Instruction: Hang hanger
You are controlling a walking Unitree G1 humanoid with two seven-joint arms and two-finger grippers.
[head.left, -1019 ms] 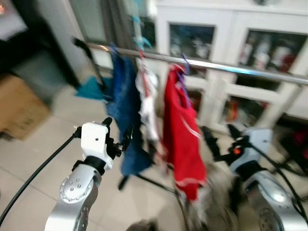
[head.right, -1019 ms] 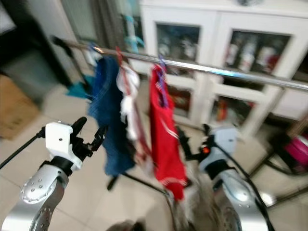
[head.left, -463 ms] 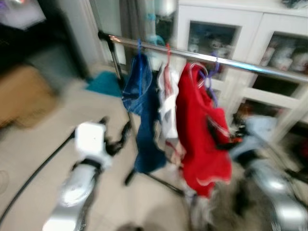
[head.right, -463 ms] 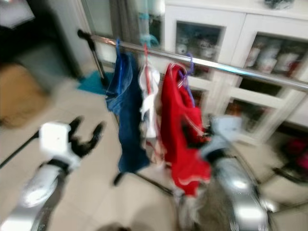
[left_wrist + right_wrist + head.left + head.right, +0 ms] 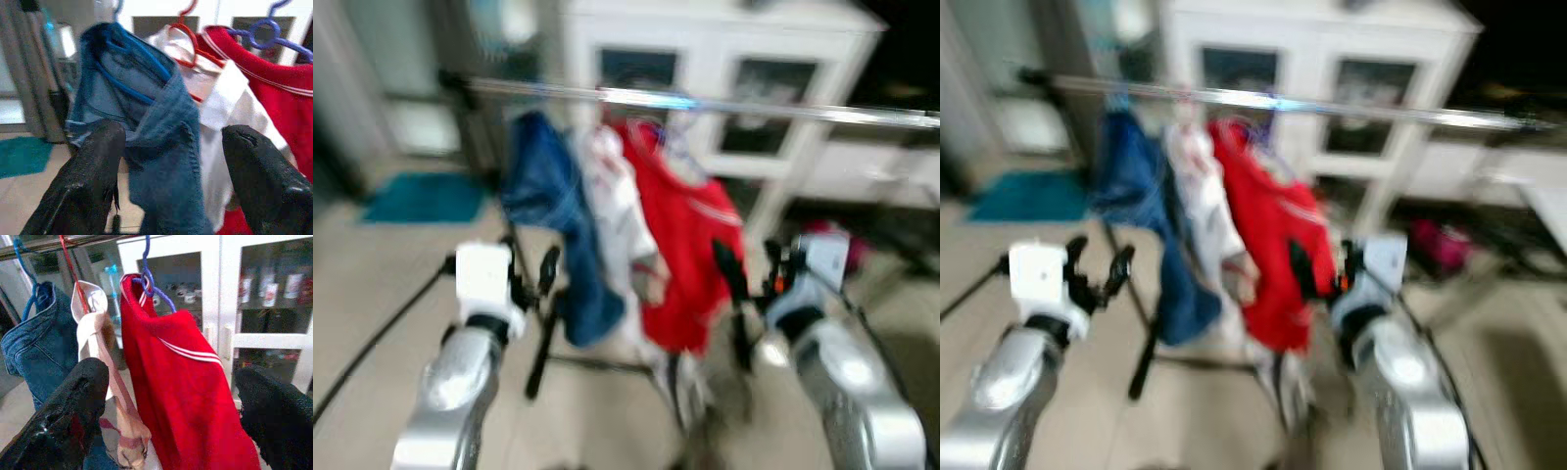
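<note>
Nearest: left gripper (image 5: 530, 279) on its silver arm, raised in front of the clothes rack, its two black fingers (image 5: 85, 181) spread wide apart and holding nothing; the blue denim garment (image 5: 151, 147) sits between them in the left wrist view, untouched.

Right gripper (image 5: 166, 416) on the other silver arm, raised level with the hanging clothes, black fingers (image 5: 68, 416) likewise spread wide with nothing between them but open air in front of the red top (image 5: 181, 391).

Behind the grippers: horizontal shiny metal rail (image 5: 705, 104) of a free-standing clothes rack, with a dark upright post (image 5: 543, 333) below it.

On the rail, from the robot's left to right: blue denim garment on a blue plastic hanger (image 5: 129, 63); white and cream garment (image 5: 110, 382) on a red plastic hanger (image 5: 188, 41); red top with white stripes on a purple plastic hanger (image 5: 149, 276). All three hanger hooks sit over the rail, garments close together and touching.

Floor: pale tiles (image 5: 372, 284); teal mat (image 5: 426, 198) off to the robot's left.

Farthest: white cabinet with glass doors (image 5: 274, 298), small items on its shelves too blurred to identify.
</note>
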